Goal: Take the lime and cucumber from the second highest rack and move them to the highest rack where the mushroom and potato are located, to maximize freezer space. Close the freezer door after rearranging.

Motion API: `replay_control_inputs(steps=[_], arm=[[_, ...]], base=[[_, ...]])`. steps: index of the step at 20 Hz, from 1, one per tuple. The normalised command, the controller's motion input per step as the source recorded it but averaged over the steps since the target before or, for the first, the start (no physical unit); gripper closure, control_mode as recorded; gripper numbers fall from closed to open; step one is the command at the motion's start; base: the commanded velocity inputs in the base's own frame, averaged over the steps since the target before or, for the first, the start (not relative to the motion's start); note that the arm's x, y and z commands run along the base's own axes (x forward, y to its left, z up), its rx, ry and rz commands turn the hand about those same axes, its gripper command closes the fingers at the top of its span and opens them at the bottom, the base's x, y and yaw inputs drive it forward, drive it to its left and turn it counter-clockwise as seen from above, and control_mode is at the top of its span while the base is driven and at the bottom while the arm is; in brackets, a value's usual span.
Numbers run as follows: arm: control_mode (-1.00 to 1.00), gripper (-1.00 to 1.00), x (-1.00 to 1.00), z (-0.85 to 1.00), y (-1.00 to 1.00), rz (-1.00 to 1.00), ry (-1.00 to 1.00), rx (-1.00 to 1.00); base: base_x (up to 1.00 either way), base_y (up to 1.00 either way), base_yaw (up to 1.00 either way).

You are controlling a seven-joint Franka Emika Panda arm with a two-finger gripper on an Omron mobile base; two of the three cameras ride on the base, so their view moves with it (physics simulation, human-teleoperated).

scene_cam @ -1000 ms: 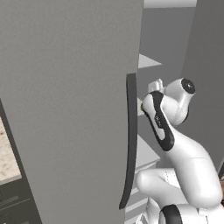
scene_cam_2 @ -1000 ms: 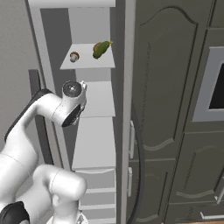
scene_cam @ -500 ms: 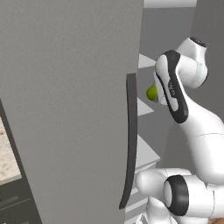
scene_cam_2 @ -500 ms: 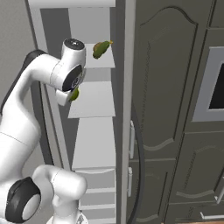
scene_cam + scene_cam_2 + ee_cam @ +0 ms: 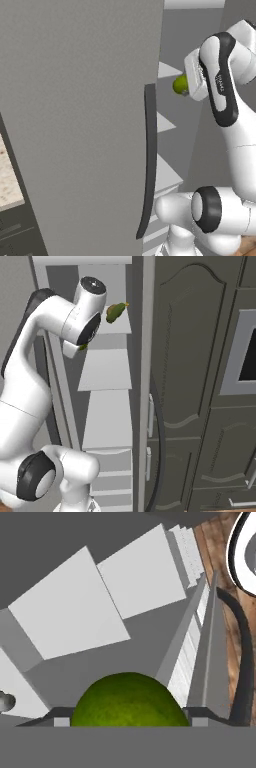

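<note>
The gripper [image 5: 129,722] holds the lime [image 5: 129,701] between its jaws, raised beside the upper shelves of the open freezer [image 5: 105,371]; next it likely must carry the fruit onto the top shelf [image 5: 116,327] and let go.

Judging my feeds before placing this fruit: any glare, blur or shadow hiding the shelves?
Left base view: sharp, flat light, no glare; the tall matte-grey freezer door blocks most shelves. Right base view: crisp; the white arm hides part of the upper racks. Hand view: the round green lime between the gripper fingers covers the lower middle; pale shelves evenly lit.
</note>
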Motion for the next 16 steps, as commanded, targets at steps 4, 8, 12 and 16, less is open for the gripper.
replay_control_inputs(steps=[4,8,12,16], arm=[[-1.0,1.0,0.31,0.02,0.0,0.0,-0.36,0.06],[-1.0,1.0,0.51,0.0,0.05,0.0,-0.21,0.06],[-1.0,1.0,0.62,0.04,0.05,0.0,-0.03,0.06],[-1.0,1.0,0.65,0.02,0.07,0.0,0.0,0.04]], base=[[0.0,0.0,0.0],[0.0,0.0,0.0],[0.0,0.0,0.0],[0.0,0.0,0.0]])
